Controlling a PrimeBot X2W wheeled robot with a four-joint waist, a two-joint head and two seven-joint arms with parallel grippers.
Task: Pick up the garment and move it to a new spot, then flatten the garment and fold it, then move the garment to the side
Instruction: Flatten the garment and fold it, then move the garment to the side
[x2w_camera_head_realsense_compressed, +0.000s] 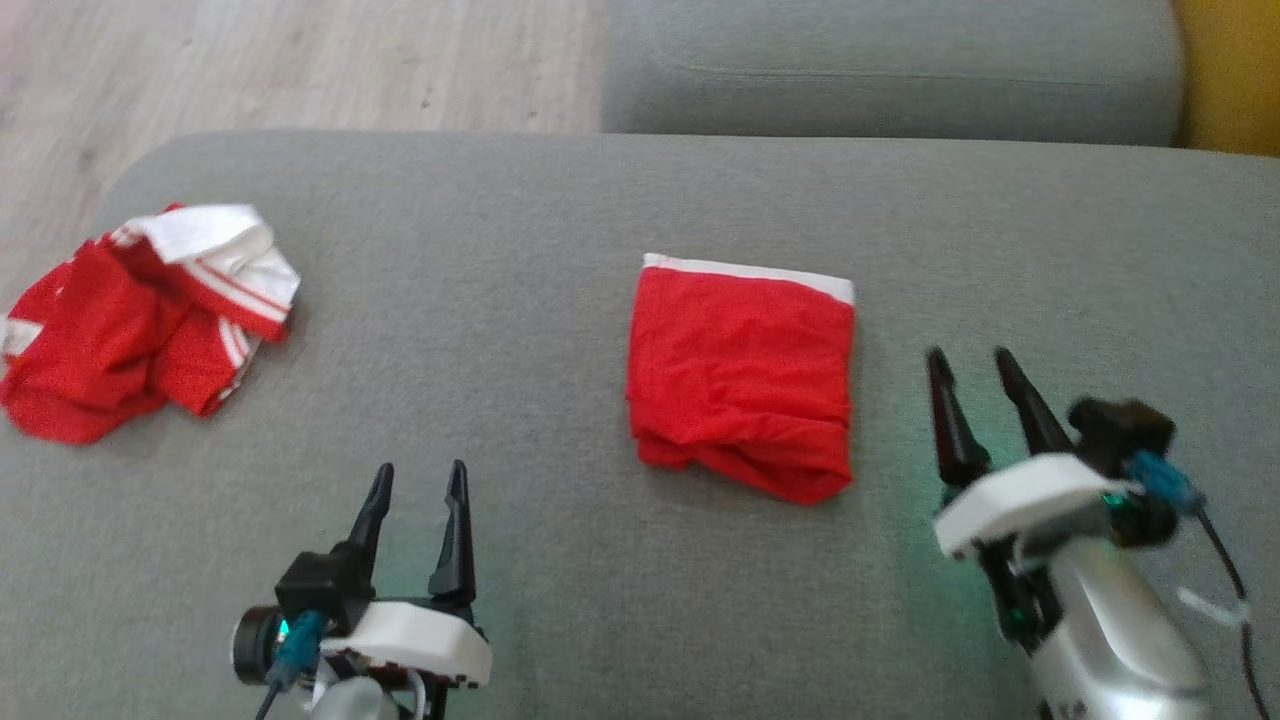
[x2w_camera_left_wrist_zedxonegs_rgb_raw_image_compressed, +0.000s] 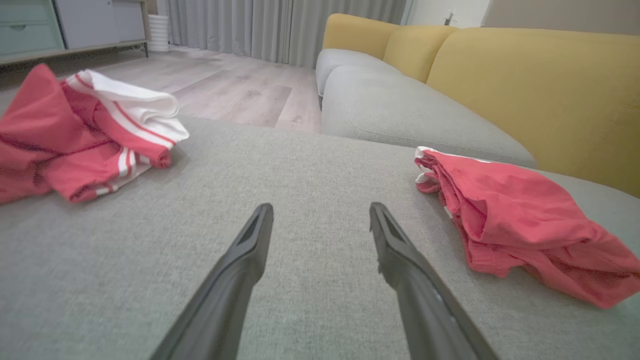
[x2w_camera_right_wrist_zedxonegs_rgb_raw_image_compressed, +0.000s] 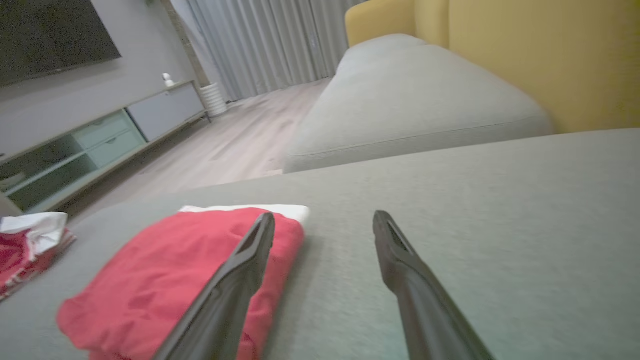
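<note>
At the left edge of the head view a crumpled garment (x2w_camera_head_realsense_compressed: 140, 320), red with white bands, lies bunched on the grey sofa (x2w_camera_head_realsense_compressed: 520, 300). It is well apart from everything else.

At lower left, the left gripper (x2w_camera_head_realsense_compressed: 421, 470) hovers over bare cushion. Its jaws are apart with nothing between them. In its wrist view the fingers point at empty fabric between the two garments.

At centre lies the folded garment (x2w_camera_head_realsense_compressed: 745, 380), a red rectangle with a white band along its far edge. It is roughly squared, though its near edge is puffy and uneven. This looks like the task's piece.

Just to its right, the right gripper (x2w_camera_head_realsense_compressed: 968, 355) sits close beside the cloth without touching it. Its jaws are also apart and empty. In the right wrist view one finger crosses in front of the red edge.

The fold appears finished, so the step in hand is probably the last one, moving the piece aside. That calls for the right gripper to pinch all the layers at the near right edge. It then needs to slide or lift gently so the stack does not open, toward the bare cushion on the right.

Count:
- two garments, one crumpled and one folded
- two grippers
- two grey seats, the second (x2w_camera_head_realsense_compressed: 890, 70) at upper right
- pale floor (x2w_camera_head_realsense_compressed: 300, 60) at upper left
</note>
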